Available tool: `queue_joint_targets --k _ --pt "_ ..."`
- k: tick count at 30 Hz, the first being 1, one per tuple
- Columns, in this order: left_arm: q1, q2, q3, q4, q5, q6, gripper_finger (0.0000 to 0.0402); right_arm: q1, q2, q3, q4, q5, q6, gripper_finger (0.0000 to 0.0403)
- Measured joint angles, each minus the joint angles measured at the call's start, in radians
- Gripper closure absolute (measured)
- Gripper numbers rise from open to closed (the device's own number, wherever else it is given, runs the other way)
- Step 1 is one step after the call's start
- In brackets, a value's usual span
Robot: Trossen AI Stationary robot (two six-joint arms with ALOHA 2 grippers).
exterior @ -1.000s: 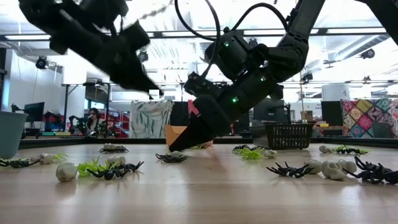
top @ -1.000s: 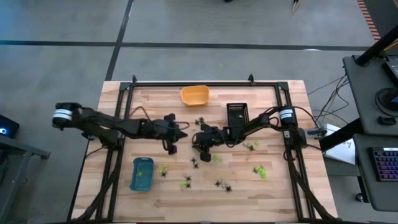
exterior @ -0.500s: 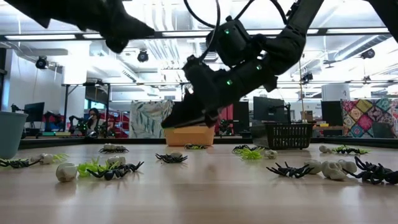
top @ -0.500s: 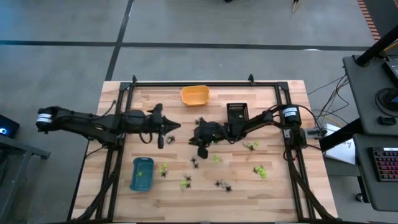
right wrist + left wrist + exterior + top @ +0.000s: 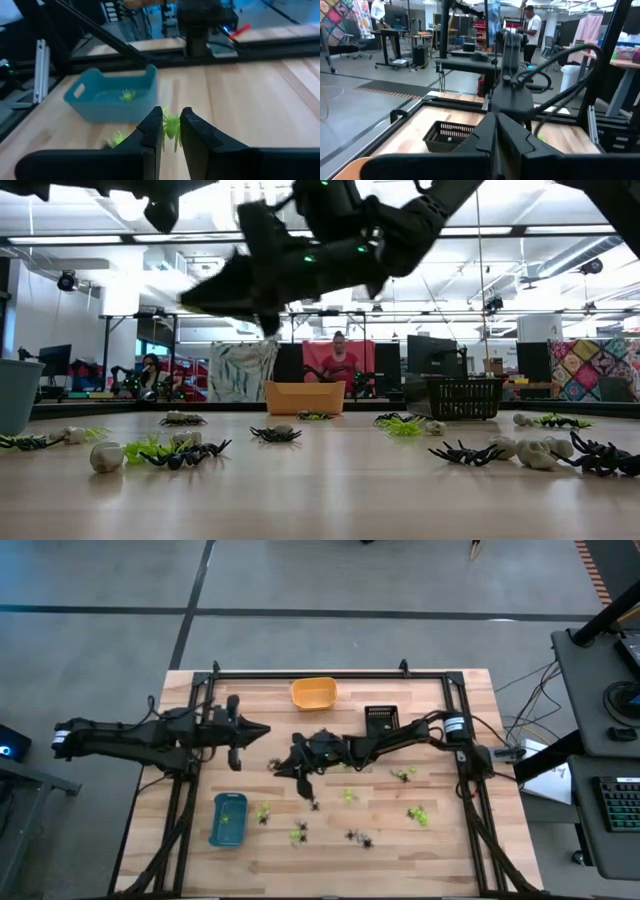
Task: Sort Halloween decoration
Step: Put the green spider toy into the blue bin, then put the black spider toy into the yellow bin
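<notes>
My right gripper [image 5: 170,131] hangs above the table's middle [image 5: 281,769], pointing toward the left edge, shut on a lime-green trinket [image 5: 171,126] of the Halloween decoration. The blue tray [image 5: 113,97] stands ahead of it with one green trinket [image 5: 127,95] inside. Other green trinkets [image 5: 263,810], black spiders [image 5: 358,836] and whitish pieces [image 5: 105,456] lie loose on the wood. My left gripper [image 5: 496,127] is shut on nothing, raised and level over the table's left part [image 5: 262,730]. My right gripper pinches the lime-green trinket's body [image 5: 172,121] between its two fingers. The fingers come nearly level from the table's right side, slanting slightly down. The trinket is lifted clear of the table, its thin legs [image 5: 175,142] hanging below the fingers.
An orange tray [image 5: 313,692] stands at the far edge, a black basket [image 5: 381,721] to its right. The blue tray [image 5: 228,819] is at the near left. Black frame rails [image 5: 190,790] run along the table's sides. A person [image 5: 338,364] sits in the room beyond.
My right gripper has risen from the table's middle and swung toward the left edge, tipping up from pointing down to nearly level, still shut. My left gripper has drawn back toward the left edge and risen, tipping up to level.
</notes>
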Motion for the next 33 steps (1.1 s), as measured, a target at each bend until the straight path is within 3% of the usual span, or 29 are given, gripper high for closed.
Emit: queue_joint_targets --k 12,21,33 --pt "0.0 -0.092 0.092 -0.188 0.003 -0.023 0.0402 0.038 0.259 0.369 -0.007 -0.101 0.0 0.0352" --pt "0.0 -0.101 0.109 -0.207 0.003 -0.026 0.0402 0.057 0.472 0.665 -0.06 -0.167 0.02 0.0352" --pt "0.0 -0.101 0.076 -0.212 0.004 -0.034 0.0402 0.056 0.535 0.737 -0.133 -0.157 0.02 0.0333"
